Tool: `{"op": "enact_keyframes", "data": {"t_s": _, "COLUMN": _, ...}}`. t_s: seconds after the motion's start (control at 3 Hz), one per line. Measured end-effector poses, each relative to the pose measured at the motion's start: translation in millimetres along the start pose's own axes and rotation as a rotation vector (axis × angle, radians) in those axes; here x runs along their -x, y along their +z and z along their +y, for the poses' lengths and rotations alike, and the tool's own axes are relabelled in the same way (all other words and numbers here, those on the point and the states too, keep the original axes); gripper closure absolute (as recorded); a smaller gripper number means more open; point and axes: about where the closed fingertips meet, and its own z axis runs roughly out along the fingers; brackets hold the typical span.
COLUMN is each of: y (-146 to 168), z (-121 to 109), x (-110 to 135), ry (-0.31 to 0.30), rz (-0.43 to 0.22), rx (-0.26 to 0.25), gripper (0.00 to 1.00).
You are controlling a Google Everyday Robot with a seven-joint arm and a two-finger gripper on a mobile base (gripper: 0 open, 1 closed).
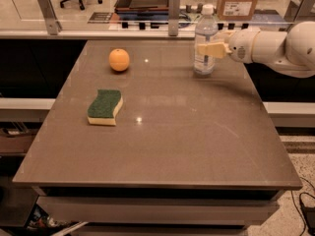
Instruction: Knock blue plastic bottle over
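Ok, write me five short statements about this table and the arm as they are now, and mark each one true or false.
1. The blue plastic bottle stands upright on the table. True.
2. The gripper hangs over the sponge. False: it is at the bottle's side, about level with its middle, near the table's far right edge.
3. In the camera view, the orange ball lies to the left of the bottle. True.
4. The sponge lies green side down. False: its green face is up, with the yellow layer beneath.
5. The bottle has no cap. False: a white cap sits on top.
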Motion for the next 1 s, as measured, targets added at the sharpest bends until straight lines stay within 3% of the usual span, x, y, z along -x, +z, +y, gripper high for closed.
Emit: {"op": "enact_keyframes", "data": {"t_s": 1.0, "y": -48, "z": -18, "x": 10, "ry": -0.043, "rz": 0.253, "rx": -0.112, "gripper": 1.0}}
